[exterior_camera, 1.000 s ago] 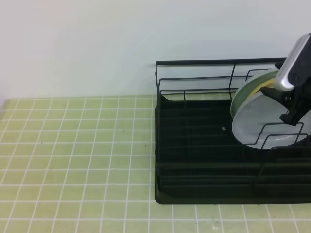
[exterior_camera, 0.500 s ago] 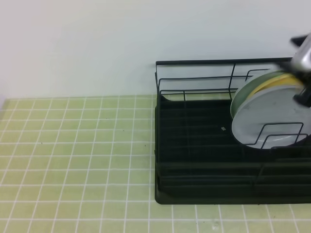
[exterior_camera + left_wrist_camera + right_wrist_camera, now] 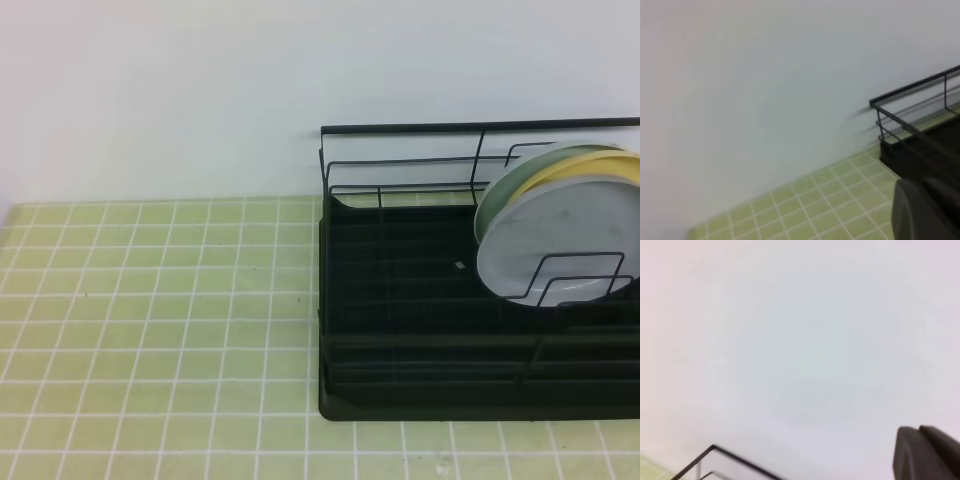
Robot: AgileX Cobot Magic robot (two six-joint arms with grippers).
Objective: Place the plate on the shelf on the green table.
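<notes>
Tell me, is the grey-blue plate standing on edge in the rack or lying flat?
Standing on edge. The plate leans tilted between the shelf's wire dividers, in front of the yellow plate.

left wrist body: a dark grey, rounded, matte part (image 3: pixel 925 210) at the lower right corner, just below the shelf (image 3: pixel 912 130)
right wrist body: a similar dark rounded part (image 3: pixel 925 455), possibly gripper housing; blurred

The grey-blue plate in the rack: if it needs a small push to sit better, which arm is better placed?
Probably right: the plate stands at the shelf's right end, the right arm's side.
</notes>
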